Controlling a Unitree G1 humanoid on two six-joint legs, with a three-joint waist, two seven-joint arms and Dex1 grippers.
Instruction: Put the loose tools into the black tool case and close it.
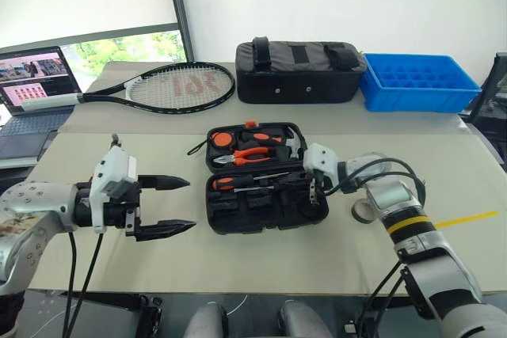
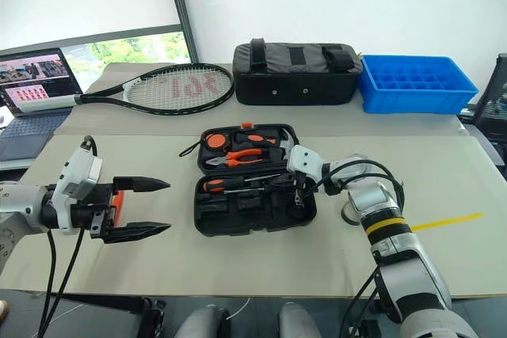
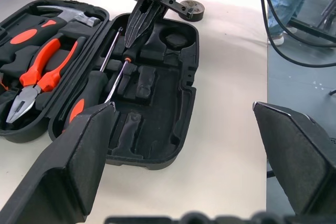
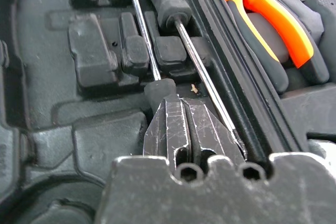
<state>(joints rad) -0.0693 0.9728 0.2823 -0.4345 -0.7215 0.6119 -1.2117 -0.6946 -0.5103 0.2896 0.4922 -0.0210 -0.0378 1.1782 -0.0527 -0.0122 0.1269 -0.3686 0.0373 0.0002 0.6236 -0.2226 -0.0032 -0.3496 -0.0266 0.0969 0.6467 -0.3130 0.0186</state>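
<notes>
The right gripper (image 3: 137, 29), clenched empty, is pressing into the open black plastic tool case (image 1: 265, 211), risking dislodging the long black-and-orange-handled screwdrivers (image 1: 238, 183).

Bright, even daylight, coming from the window (image 1: 127, 49) past the counter's (image 1: 261, 255) far left corner. Soft, faint shadows beneath the black tool case (image 1: 265, 211). Glare along the screwdriver shafts (image 4: 205, 77). Blurred up close: left claw's fingers (image 3: 73, 166) in the wrist view.
</notes>
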